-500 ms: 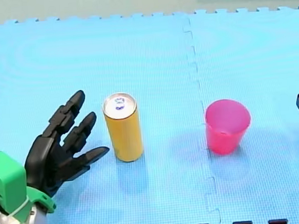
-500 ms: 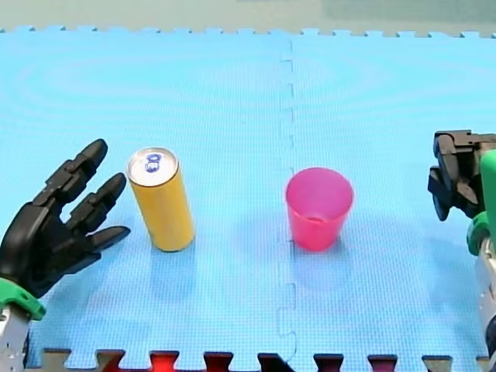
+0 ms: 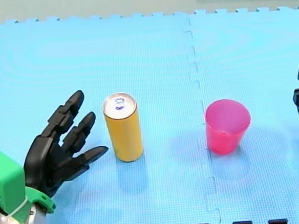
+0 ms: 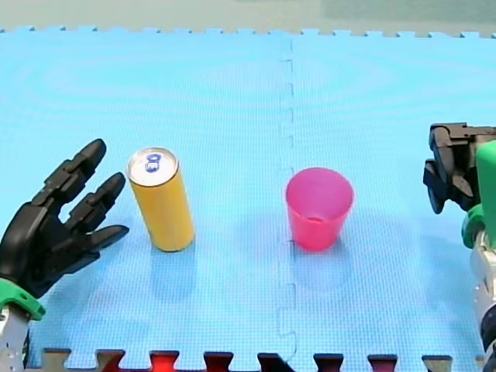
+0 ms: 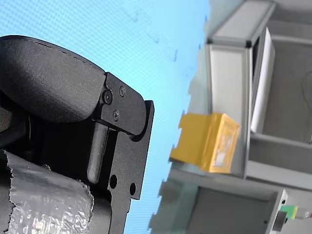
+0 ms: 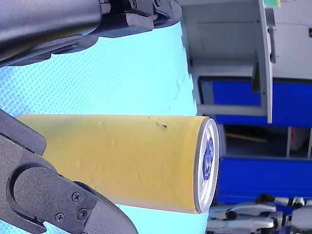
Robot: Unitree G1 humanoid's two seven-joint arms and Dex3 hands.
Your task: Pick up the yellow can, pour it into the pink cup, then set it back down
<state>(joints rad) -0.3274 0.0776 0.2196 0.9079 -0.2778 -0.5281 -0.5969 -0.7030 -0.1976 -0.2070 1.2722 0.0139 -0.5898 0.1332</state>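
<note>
As the left hand (image 3: 60, 151) hangs wide and empty beside the yellow can (image 3: 123, 129), it should wrap the can's middle squarely, while the right hand (image 4: 453, 167) beyond the pink cup (image 3: 227, 126) is empty, though how far open it is stays unreadable

A light-blue foam mat (image 3: 84, 55) of interlocking tiles, joined along a toothed seam (image 3: 193, 63), carries two things, well apart: an upright yellow can (image 3: 123, 128) left of the seam and a pink cup (image 3: 227, 126) just right of it.
</note>
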